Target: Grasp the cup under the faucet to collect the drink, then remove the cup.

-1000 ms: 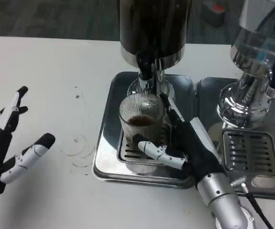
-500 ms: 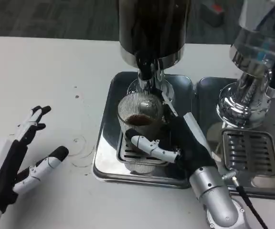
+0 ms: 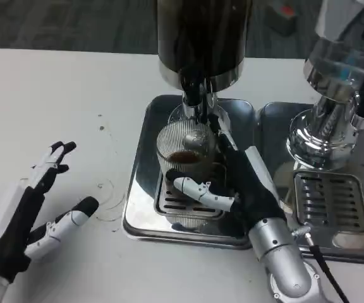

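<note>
A ribbed clear glass cup [image 3: 185, 154] with dark drink in its bottom stands on the drip grate [image 3: 169, 205] of a steel tray [image 3: 141, 170], right below the faucet [image 3: 194, 95] of the dark dispenser [image 3: 202, 38]. My right hand [image 3: 236, 186] wraps the cup from the right, thumb across its front and fingers behind it. Left of the tray my left hand [image 3: 27, 218] hovers over the white table, fingers spread, holding nothing.
A second, chrome dispenser [image 3: 337, 82] stands on its own tray with a grate [image 3: 330, 202] at the right. A thin black cable [image 3: 327, 278] runs by my right forearm. Faint ring stains [image 3: 106, 196] mark the white table between the left hand and the tray.
My left hand has moved right and down toward the tray. The right hand has shifted slightly left, closer around the cup, which stays under the faucet.
</note>
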`<move>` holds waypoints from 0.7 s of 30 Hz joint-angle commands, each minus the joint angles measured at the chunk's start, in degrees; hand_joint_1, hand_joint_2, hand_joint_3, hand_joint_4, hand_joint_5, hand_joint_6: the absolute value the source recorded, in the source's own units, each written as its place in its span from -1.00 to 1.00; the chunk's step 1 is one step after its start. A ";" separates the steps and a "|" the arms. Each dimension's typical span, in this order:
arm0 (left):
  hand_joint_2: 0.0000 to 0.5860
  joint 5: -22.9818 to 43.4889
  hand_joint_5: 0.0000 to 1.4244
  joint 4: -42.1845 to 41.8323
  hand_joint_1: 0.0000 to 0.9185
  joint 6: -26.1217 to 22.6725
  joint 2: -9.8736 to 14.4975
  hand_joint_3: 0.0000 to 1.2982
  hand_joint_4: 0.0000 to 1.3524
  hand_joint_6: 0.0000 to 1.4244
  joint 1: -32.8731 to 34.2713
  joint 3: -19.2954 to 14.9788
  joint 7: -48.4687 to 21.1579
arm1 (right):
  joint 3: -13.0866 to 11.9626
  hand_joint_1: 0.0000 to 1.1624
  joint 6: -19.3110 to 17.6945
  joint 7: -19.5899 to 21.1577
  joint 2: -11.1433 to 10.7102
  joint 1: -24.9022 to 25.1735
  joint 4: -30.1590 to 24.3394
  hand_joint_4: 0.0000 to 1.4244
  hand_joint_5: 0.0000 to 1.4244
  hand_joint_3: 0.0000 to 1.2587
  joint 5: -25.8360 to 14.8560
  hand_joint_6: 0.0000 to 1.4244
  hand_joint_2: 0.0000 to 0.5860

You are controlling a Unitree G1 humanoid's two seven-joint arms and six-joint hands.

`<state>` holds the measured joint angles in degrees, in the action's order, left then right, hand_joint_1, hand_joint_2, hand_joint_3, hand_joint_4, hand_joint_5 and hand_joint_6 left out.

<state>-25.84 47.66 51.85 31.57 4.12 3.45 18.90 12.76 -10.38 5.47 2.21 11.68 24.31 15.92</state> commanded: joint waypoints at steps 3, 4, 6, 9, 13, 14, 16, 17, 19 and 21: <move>-0.52 -1.11 -0.77 -1.24 -1.00 -0.14 0.36 -0.90 -1.00 -0.94 -1.32 0.50 0.77 | -0.26 0.51 0.16 0.39 1.20 0.11 2.01 -0.98 -0.93 -1.00 -0.82 -0.77 -0.27; -0.52 -1.08 -0.77 -1.32 -1.00 -0.17 0.37 -0.90 -1.00 -0.94 -1.43 0.47 0.79 | -0.29 0.51 0.08 0.43 1.31 0.15 2.20 -0.96 -0.91 -1.00 -0.86 -0.75 -0.26; -0.52 -1.00 -0.78 -1.47 -1.00 -0.24 0.42 -0.90 -1.00 -0.94 -1.60 0.39 0.79 | -0.32 0.53 -0.07 0.53 1.57 0.23 2.68 -0.91 -0.88 -1.00 -0.93 -0.72 -0.24; -0.52 -0.82 -0.78 -1.57 -1.00 -0.28 0.52 -0.90 -1.00 -0.94 -1.74 0.23 0.77 | -0.05 0.54 -0.41 0.49 2.00 0.33 3.40 -0.83 -0.82 -1.00 -0.94 -0.69 -0.23; -0.52 -0.67 -0.78 -1.70 -1.00 -0.25 0.58 -0.90 -1.00 -0.94 -1.81 0.08 0.79 | 0.11 0.54 -0.73 0.55 2.42 0.59 4.02 -0.77 -0.77 -1.00 -1.03 -0.63 -0.23; -0.52 -0.68 -0.79 -1.74 -1.00 -0.26 0.59 -0.90 -1.00 -0.94 -1.83 0.07 0.81 | 0.12 0.54 -0.78 0.58 2.48 0.64 4.13 -0.75 -0.75 -0.99 -1.09 -0.62 -0.23; -0.52 -0.62 -0.79 -1.77 -1.00 -0.28 0.62 -0.90 -1.00 -0.94 -1.87 0.04 0.75 | 0.04 0.55 -1.05 0.99 2.65 0.74 4.33 -0.70 -0.69 -0.96 -1.13 -0.55 -0.22; -0.52 -0.57 -0.79 -1.77 -1.00 -0.28 0.64 -0.90 -1.00 -0.94 -1.88 0.02 0.70 | 0.01 0.56 -1.17 1.29 2.75 0.78 4.43 -0.68 -0.65 -0.94 -1.11 -0.51 -0.22; -0.52 -0.53 -0.79 -1.74 -1.00 -0.28 0.71 -0.90 -1.00 -0.94 -1.90 -0.02 0.68 | -0.07 0.59 -1.48 2.04 2.96 0.86 4.65 -0.62 -0.56 -0.90 -1.08 -0.41 -0.19; -0.52 -0.48 -0.78 -1.74 -1.00 -0.27 0.76 -0.90 -1.00 -0.94 -1.88 -0.09 0.69 | -0.02 0.60 -1.64 2.95 3.07 0.97 4.75 -0.58 -0.52 -0.87 -0.80 -0.34 -0.18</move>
<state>-25.82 46.42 51.83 31.60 2.80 3.49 19.15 12.45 -12.52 7.57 3.51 12.98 27.55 15.36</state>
